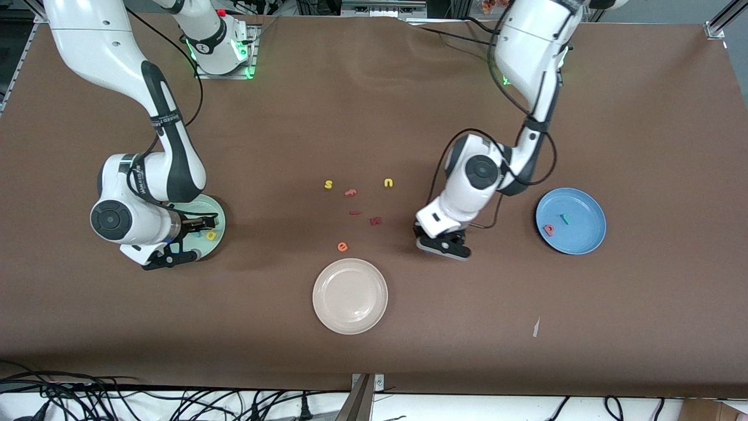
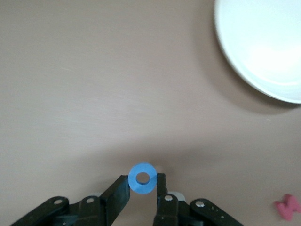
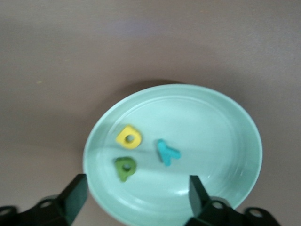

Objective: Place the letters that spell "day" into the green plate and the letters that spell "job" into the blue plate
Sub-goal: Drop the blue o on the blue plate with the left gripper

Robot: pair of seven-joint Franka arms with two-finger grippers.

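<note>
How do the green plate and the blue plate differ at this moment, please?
The green plate holds three letters; the blue plate shows two. The green plate lies toward the right arm's end under the open right claw; the blue plate lies toward the left arm's end, with no claw over it. Both are round.

This looks like a robotics lab. 2 white arms (image 1: 134, 117) are bolted by their bases (image 1: 225, 55) to the edge of a wide table (image 1: 374, 105) under a plain brown cover, with green status lights glowing at the mounts. Aluminium frame bars (image 1: 716, 23) stand at the table's corners, and black cables (image 1: 87, 397) lie in a loose tangle along its near edge. On the cover sit only test props: 3 plastic plates (image 1: 349, 295) and small foam letters (image 1: 350, 202).
</note>
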